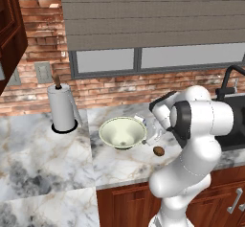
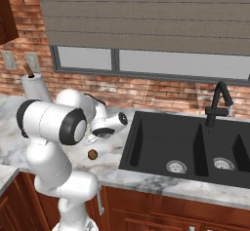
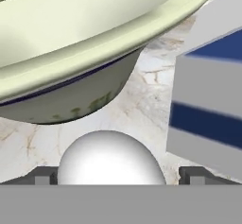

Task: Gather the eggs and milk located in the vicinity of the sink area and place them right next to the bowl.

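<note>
Right, left to right along the counter (image 1: 43,154): paper-towel roll (image 1: 62,107) stands at the back near the brick wall, well apart from the work. Next, the bowl (image 1: 122,132) sits mid-counter, upright on its narrow base; its inside looks empty from the left base view. Just right of the bowl, the brown egg (image 1: 159,151) lies toward the front edge, apart from the bowl's rim but near it.

We have the gripper (image 3: 116,175) low beside the bowl, mostly hidden behind the arm in both base views. In the hand view the white egg (image 3: 111,159) sits between the two finger tips (image 3: 43,176), resting on the marble just beside the bowl's base. Jaws stand wide, with a gap on each side of the egg, so we read it as not yet gripped, nothing held. The milk (image 3: 208,105) stands just right of that egg, close to the bowl too.

Far right, the sink (image 2: 188,149) basin holds nothing we can see but its drains; faucet (image 2: 218,105) at its back edge.

Our judgement: all three items now sit by the bowl, but placement doesn't look complete yet.
</note>
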